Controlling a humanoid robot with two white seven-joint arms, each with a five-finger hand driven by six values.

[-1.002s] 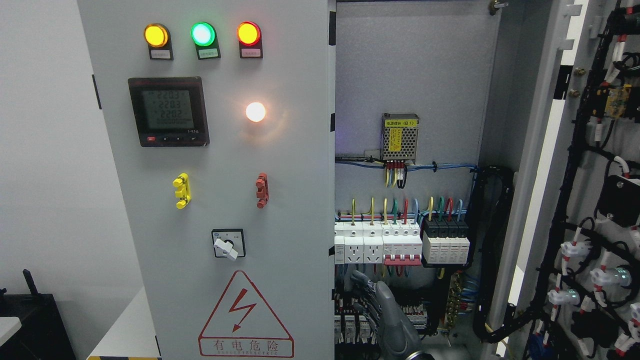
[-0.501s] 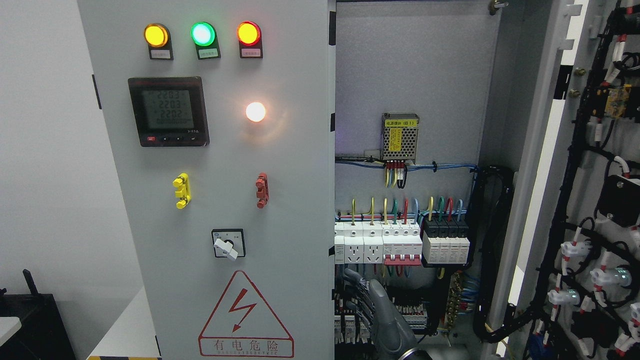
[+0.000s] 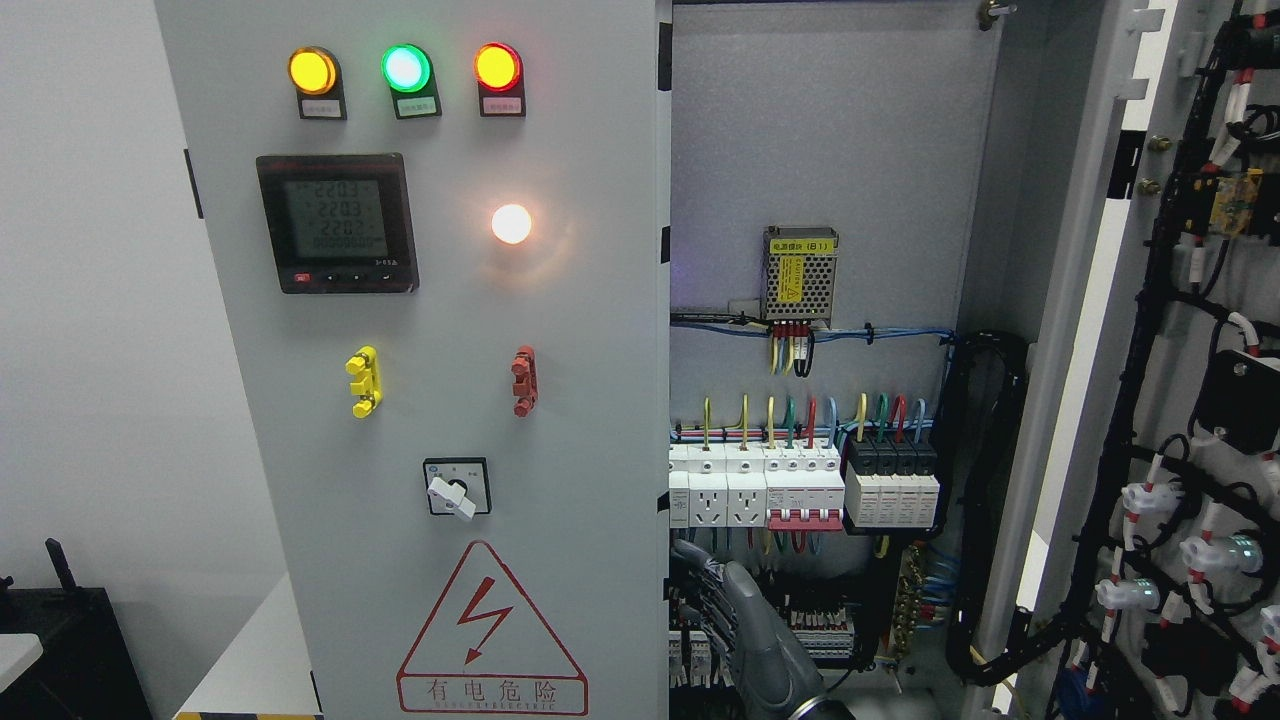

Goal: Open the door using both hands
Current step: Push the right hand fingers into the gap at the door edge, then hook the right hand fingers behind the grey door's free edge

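A grey electrical cabinet fills most of the frame, with its left door (image 3: 440, 400) standing shut across the left and middle, and the right door (image 3: 1190, 400) swung wide open at the far right, its inner face strung with black cable bundles. On the shut door, three lamps sit in a row at the upper left: amber (image 3: 312, 70), green (image 3: 405, 68) and red (image 3: 497, 66). Below them are a dark digital meter (image 3: 336, 222), a glowing white lamp (image 3: 511, 223), a yellow handle (image 3: 364, 381), a red handle (image 3: 524, 380), a rotary switch (image 3: 457, 487) and a red lightning warning triangle (image 3: 490, 630). The open middle shows the cabinet's inside: a small mesh power supply (image 3: 800, 272) with a yellow label, and a row of white breakers (image 3: 800, 488) with coloured wires. At the bottom centre, the right hand (image 3: 735, 625), grey and dark-fingered, reaches up inside the opening just beside the inner edge of the shut door; its fingers (image 3: 700, 580) are loosely extended and hold nothing
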